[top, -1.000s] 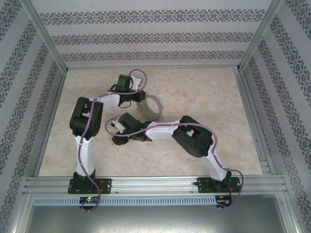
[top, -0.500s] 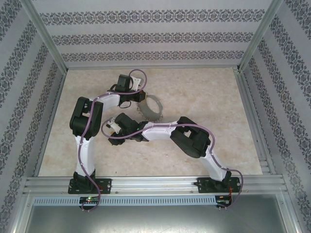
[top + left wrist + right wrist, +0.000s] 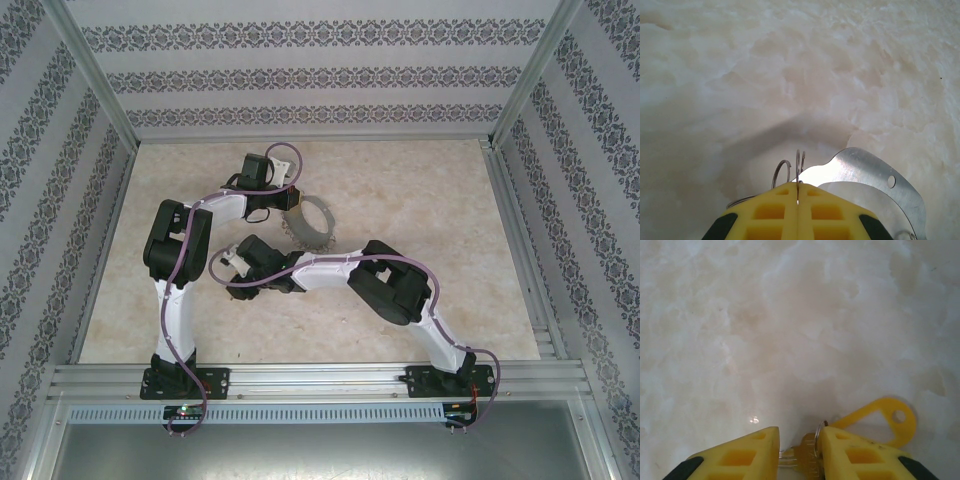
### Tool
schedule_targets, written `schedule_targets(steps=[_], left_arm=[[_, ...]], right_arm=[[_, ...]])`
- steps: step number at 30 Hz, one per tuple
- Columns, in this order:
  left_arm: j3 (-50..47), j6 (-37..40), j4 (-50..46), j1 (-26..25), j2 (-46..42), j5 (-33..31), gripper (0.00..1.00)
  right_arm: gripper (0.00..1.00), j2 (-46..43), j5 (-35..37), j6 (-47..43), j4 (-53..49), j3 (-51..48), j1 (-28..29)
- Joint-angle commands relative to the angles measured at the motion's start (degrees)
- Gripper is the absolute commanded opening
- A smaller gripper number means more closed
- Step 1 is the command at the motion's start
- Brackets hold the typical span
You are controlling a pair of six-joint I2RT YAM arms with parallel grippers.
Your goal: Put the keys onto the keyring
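We judge this to be the pick-up step: one arm steadies the ring while the other collects the key. The left gripper (image 3: 798, 194) has its yellow fingertips pressed tight together on a thin wire loop of the keyring (image 3: 328, 222). The ring lies near the middle of the worktop (image 3: 430, 190), a little toward the far edge. A flat silver plate (image 3: 865, 172) sits just beside the pinched wire.

The right gripper (image 3: 799, 435) is low over the key (image 3: 802, 457), left of the middle and closer to the near edge than the ring, apart from it. The key lies crosswise in the narrow gap between the fingers, its brass head toward one and its silver blade reaching the other. A small split ring (image 3: 821, 432) and a yellow tag (image 3: 880, 420) hang at its head. We cannot tell whether the fingers already clamp the key or only bracket it.

We expect the next move to need a sure hold on this thin, flat key. It must then be lifted and carried across to the held wire, and the trailing tag could snag.
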Motion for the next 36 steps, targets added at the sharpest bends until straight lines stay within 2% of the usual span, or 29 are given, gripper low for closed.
schedule_targets(steps=[1,4,5,11,17,20,24,28,36], left_arm=[[1.9,-0.1,-0.7,0.7,0.6,1.8,0.0],[1.8,-0.3,-0.5,0.7,0.6,1.9,0.0],[1.8,-0.3,-0.4,0.7,0.5,1.9,0.0],[1.5,-0.3,0.0,0.6,0.4,2.5,0.0],[1.3,0.0,-0.3,0.3,0.1,4.0,0.0],[1.2,1.1,-0.8,-0.9,-0.3,4.6,0.0],[3.0,4.5,-6.4,-3.3,-0.5,2.2,0.0],[3.3,6.0,-9.6,-4.8,-0.9,2.6,0.0],[-3.4,7.5,-6.5,-8.2,-6.4,2.7,0.0]], right_arm=[[0.19,-0.4,1.3,-1.0,-0.2,-1.4,0.6],[0.02,-2.5,1.6,-1.0,-0.1,-2.9,0.6],[0.0,-3.4,1.7,-1.0,-0.1,-3.5,0.5],[0.0,-13.5,1.7,1.4,1.4,-12.3,-0.9],[0.0,-27.0,1.4,4.6,1.7,-24.7,-5.3],[0.0,-33.9,2.0,5.4,1.5,-30.8,-8.5],[0.0,-41.9,3.7,5.4,0.0,-37.4,-13.0],[0.0,-50.5,4.8,6.3,-1.2,-43.9,-19.7],[0.0,-60.8,3.1,8.3,-3.2,-49.3,-34.1]])
